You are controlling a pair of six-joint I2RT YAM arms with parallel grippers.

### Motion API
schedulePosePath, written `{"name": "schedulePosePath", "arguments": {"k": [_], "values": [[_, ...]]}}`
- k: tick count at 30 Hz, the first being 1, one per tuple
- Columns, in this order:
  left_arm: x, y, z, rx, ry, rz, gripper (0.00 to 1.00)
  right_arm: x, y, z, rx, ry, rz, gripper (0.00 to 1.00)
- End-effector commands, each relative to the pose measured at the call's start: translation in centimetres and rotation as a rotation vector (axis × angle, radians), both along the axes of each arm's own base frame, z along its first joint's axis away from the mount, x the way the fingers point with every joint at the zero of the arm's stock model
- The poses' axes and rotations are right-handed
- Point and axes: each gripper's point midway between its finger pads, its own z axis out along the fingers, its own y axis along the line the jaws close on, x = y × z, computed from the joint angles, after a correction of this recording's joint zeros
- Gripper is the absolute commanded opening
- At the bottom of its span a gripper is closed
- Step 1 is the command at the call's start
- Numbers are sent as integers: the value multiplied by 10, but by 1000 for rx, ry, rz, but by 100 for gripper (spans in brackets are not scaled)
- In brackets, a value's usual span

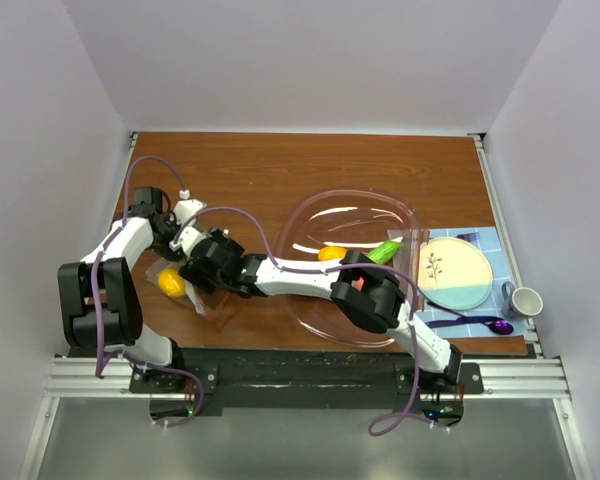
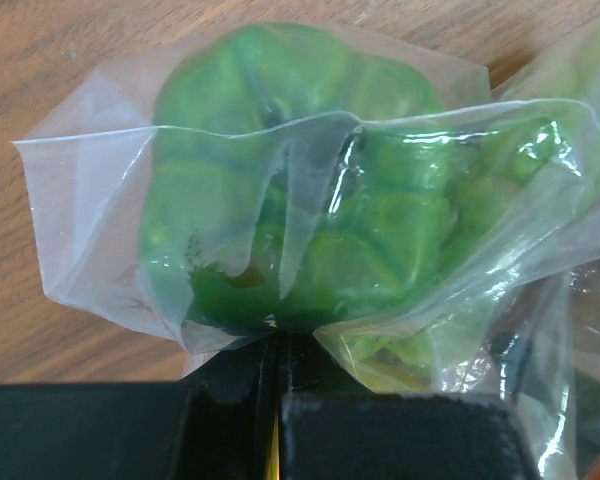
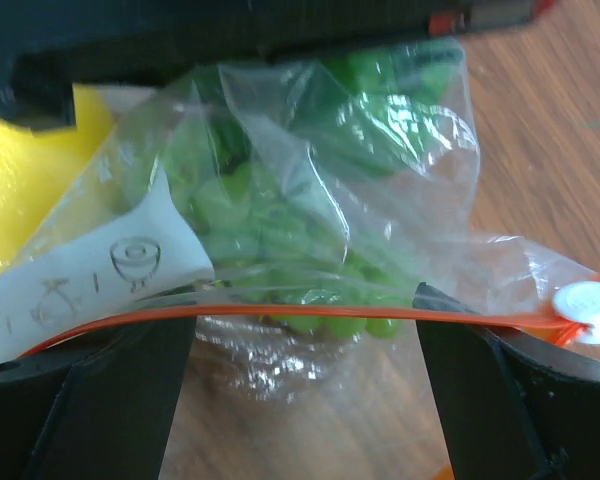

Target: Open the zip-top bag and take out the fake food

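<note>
Black right fingers (image 3: pixel 120 400) sit closest, at the bottom of the right wrist view. They are spread wide and hold nothing. A thin red-orange zip strip (image 3: pixel 310 315) stretches across the gap between them. It ends at a small white round tab (image 3: pixel 590 300) by the right-hand finger. The strip belongs to a small clear crinkly zip-top bag (image 3: pixel 380 150). Inside the bag is a lumpy green toy food (image 3: pixel 280 250). A white paper label with little drawings (image 3: pixel 100 270) is on the bag. A yellow toy food (image 3: pixel 20 170) shows at the left, but it is hard to tell if it is inside the bag.

The black left fingers (image 2: pixel 380 440) are squeezed tight on a fold of the bag's plastic. The green toy is just above them in the left wrist view.

From above, the bag lies on the brown wooden desk (image 1: pixel 280 165) at the left, under both arms. To its right is a large clear pinkish plastic bowl (image 1: pixel 355 193). An orange toy food (image 1: pixel 331 253) and a long green toy food (image 1: pixel 386 250) lie in the bowl. Further right are a round cream and blue plate (image 1: pixel 456 272), a purple spoon (image 1: pixel 498 326) and a small grey mug (image 1: pixel 525 300).
</note>
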Motion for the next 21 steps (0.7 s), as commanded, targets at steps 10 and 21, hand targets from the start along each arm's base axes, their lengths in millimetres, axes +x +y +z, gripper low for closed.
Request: {"name": "schedulePosePath", "arguments": {"k": [10, 21], "values": [[-6, -1, 12, 0, -12, -49, 0, -27, 31, -45, 0, 148, 188, 57], [-7, -4, 13, -12, -21, -52, 0, -34, 0, 9, 79, 120, 133, 0]]}}
